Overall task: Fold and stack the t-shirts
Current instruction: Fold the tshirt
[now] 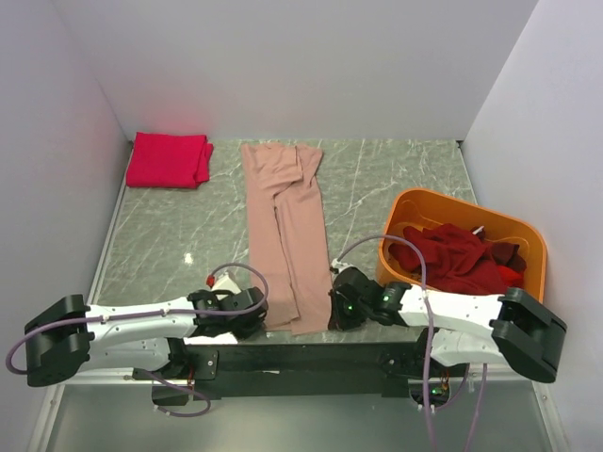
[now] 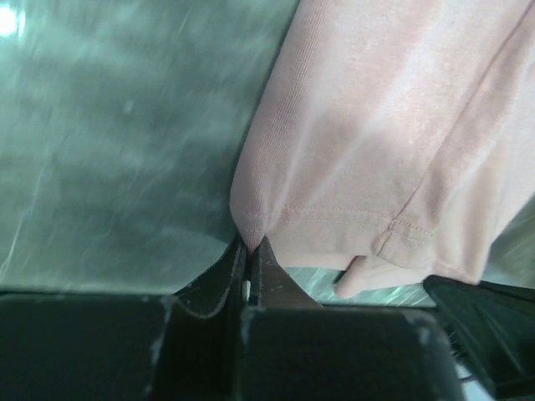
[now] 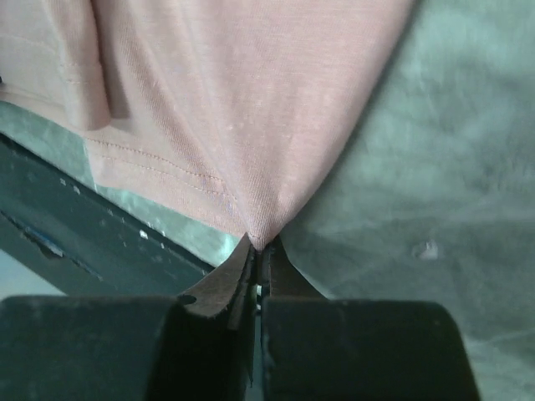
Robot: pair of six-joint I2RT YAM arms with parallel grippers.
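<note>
A dusty-pink t-shirt (image 1: 285, 226) lies folded into a long narrow strip down the middle of the table. My left gripper (image 1: 256, 322) is shut on its near left corner (image 2: 251, 236). My right gripper (image 1: 332, 311) is shut on its near right corner (image 3: 263, 238). Both corners are pinched between the jaws at the hem. A bright crimson-pink t-shirt (image 1: 170, 159) lies folded at the far left. Several dark red t-shirts (image 1: 459, 256) lie crumpled in the orange tub (image 1: 415, 203) at the right.
The table is grey-green marble with white walls on three sides. A black frame (image 1: 301, 358) runs along the near edge below the arms. The orange tub stands close to my right arm.
</note>
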